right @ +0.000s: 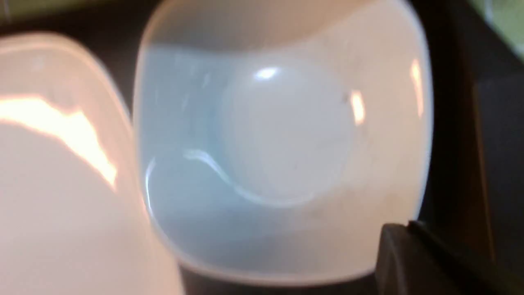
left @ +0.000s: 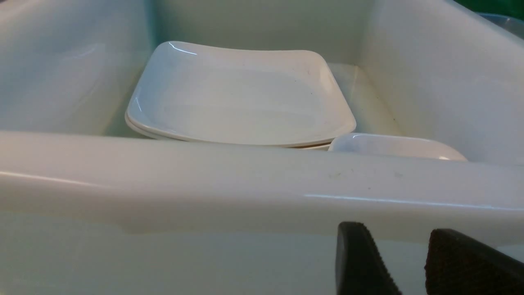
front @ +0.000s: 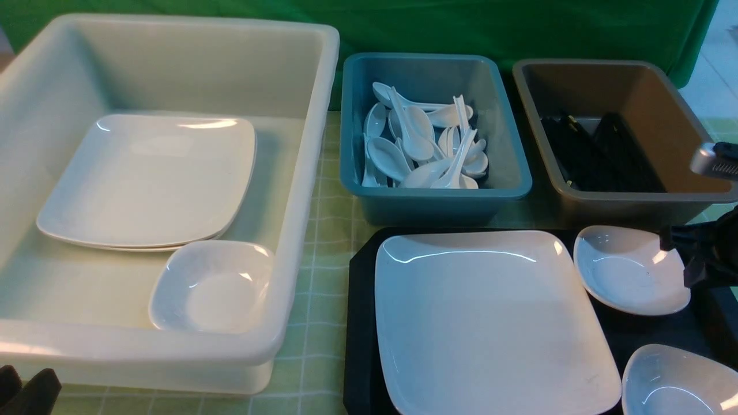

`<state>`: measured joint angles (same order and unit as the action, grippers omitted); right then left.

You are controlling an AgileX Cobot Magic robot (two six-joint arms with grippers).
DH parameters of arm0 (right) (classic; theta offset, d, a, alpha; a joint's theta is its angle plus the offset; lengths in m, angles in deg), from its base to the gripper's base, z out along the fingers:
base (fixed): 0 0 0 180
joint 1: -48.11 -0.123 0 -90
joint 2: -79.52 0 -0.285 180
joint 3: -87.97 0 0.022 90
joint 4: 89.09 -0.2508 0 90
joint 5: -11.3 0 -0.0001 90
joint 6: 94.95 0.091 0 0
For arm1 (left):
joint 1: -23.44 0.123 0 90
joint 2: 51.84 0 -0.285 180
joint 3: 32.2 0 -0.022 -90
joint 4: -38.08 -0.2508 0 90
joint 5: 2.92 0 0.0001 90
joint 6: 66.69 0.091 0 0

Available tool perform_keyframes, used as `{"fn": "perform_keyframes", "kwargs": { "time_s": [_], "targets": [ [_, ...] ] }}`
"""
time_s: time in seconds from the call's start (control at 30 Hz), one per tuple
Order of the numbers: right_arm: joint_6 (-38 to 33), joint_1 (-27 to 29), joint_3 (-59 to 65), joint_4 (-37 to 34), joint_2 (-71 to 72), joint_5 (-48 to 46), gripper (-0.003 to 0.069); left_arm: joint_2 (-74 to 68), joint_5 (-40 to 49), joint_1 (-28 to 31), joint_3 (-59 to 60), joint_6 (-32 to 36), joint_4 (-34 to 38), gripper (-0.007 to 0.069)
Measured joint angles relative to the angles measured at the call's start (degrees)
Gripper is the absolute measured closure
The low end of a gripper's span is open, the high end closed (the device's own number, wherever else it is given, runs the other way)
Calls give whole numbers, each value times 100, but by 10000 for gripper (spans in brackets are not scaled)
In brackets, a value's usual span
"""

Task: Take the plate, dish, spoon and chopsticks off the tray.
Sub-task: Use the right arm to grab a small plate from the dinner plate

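Observation:
The large white square plate (front: 490, 311) lies on the black tray (front: 360, 323). A small deep white dish (front: 625, 271) sits to its right on the tray. My right gripper (front: 680, 259) is at that dish's right rim. In the right wrist view its fingers (right: 409, 246) are close together on the rim of the dish (right: 278, 135). A second small dish (front: 674, 380) sits at the tray's near right. No spoon or chopsticks show on the tray. My left gripper (front: 26, 389) is low at the near left, open and empty (left: 403, 254), facing the white tub's wall.
The big white tub (front: 300, 190) on the left holds stacked square plates (front: 150, 178) and a small dish (front: 213, 288). A teal bin (front: 438, 196) holds several white spoons. A grey-brown tub (front: 622, 207) holds black chopsticks. A green checked cloth covers the table.

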<state>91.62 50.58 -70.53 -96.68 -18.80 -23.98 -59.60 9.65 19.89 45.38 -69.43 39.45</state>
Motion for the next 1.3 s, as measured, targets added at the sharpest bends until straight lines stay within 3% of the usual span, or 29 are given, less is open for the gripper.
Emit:
{"fn": "perform_keyframes", "kwargs": {
  "time_s": [0.13,0.27,0.37,0.77,0.93,1.13,1.3],
  "targets": [
    [-4,60,0,-40,-121,152,562,0,0,0,0,-4,0,396],
    [-4,61,0,-47,-410,213,412,0,0,0,0,-4,0,396],
    [-4,61,0,-42,-627,267,384,0,0,0,0,-4,0,396],
    [-4,61,0,-54,-1031,578,379,0,0,0,0,-4,0,396],
    [-4,91,-10,-88,-1030,610,463,0,0,0,0,2,0,396],
    [-183,108,-58,-50,-893,277,470,0,0,0,0,-3,0,396],
    [-246,108,-58,-11,-358,-96,544,0,0,0,0,-3,0,396]
  ]
}}
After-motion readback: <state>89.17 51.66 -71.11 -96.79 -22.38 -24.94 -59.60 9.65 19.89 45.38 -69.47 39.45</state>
